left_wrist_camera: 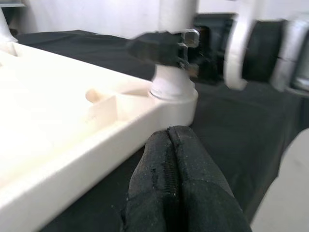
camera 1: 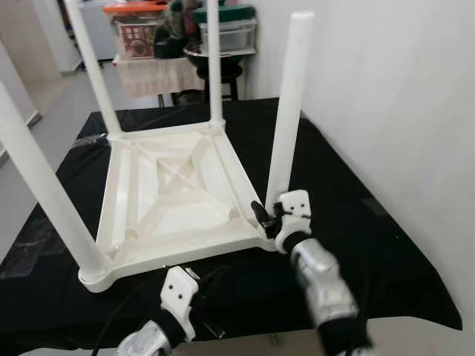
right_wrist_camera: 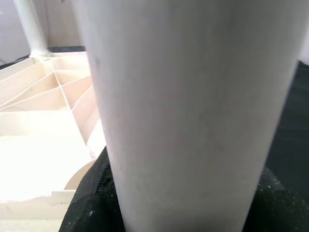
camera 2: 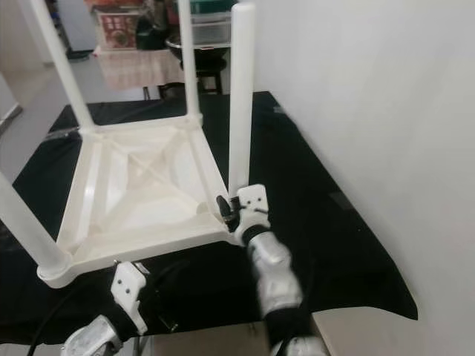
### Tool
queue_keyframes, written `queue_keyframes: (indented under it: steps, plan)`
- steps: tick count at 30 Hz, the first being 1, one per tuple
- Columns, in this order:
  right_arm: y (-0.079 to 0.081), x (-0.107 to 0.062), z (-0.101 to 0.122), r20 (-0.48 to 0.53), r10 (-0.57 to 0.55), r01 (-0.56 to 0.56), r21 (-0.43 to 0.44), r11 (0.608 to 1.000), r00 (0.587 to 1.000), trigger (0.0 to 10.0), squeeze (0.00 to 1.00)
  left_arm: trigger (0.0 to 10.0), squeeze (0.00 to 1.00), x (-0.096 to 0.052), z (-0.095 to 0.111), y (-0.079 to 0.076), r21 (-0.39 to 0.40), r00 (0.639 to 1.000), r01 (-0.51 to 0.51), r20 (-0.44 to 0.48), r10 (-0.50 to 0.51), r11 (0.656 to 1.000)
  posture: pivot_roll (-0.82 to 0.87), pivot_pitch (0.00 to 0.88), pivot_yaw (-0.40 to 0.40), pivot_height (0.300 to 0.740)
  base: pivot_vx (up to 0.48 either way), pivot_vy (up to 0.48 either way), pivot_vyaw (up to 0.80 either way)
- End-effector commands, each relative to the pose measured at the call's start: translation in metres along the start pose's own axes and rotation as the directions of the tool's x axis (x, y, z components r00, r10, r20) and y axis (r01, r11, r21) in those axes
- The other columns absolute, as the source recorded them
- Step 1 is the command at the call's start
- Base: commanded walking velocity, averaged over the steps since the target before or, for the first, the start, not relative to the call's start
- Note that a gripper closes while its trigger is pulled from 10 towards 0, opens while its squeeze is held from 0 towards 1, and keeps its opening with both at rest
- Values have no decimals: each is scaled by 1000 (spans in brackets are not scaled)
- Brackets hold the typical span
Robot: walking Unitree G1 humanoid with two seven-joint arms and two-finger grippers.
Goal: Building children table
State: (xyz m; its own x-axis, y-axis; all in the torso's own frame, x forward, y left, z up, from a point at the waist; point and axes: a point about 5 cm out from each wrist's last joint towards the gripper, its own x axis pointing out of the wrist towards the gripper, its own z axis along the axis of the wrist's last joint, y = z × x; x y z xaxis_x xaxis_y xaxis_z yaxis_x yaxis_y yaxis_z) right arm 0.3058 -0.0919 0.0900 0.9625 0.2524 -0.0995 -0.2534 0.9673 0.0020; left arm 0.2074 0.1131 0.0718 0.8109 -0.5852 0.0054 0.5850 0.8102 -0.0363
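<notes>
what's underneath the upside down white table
A black cloth lies under the upturned table, spreading past it on every side. Whatever the cloth rests on is covered. The right gripper grips the near right leg.

Upturned white table [camera 1: 174, 196] lies on black-draped surface [camera 1: 356, 230].

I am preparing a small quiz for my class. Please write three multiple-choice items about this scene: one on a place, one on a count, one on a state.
1. Where does the right gripper hold?
A. the near right leg close to its base
B. the top of the far left leg
C. the black cloth

2. How many legs stand in the upturned white table?
A. two
B. three
C. four

3. How are the left gripper's jaws?
A. wide open
B. shut, holding nothing
C. shut on a leg

Answers: 1 A, the jaws clasp that leg just above its corner socket. 2 C, one leg rises at each corner. 3 B, the fingers press together beside the table's edge.
</notes>
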Motion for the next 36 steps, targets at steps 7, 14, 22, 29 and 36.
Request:
queue_keyframes:
  steps: [7, 14, 22, 29, 36]
  plan:
    - [5, 1, -26, -130, 63, -64, -3, 998, 989, 10000, 0, 10000, 0, 3, 1, 0, -16, 1000, 4, 2, -4, 1000, 34, 0, 6, 740, 0, 0, 0]
    - [22, 6, -9, -54, 309, -307, 38, 951, 950, 10000, 1000, 10000, 0, 4, 1, 1, -12, 1000, 2, 6, -1, 1000, 35, 0, 12, 740, 0, 0, 0]
    - [-32, 28, 29, -51, 480, -483, -87, 871, 876, 10000, 0, 10000, 0, 3, 9, 1, 4, 998, -15, 53, 14, 1000, 53, 0, -6, 740, 0, 0, 0]
    - [-66, 36, 39, -129, 501, -513, -89, 853, 856, 10000, 0, 10000, 0, 3, 14, -4, 41, 996, 2, 90, -5, 999, 63, 0, -18, 740, 0, 0, 0]
    - [-72, 37, 53, -110, 593, -601, -83, 795, 798, 706, 0, 10000, 0, 3, 16, -4, 37, 993, -14, 116, 10, 999, 62, 0, -25, 740, 0, 0, 0]
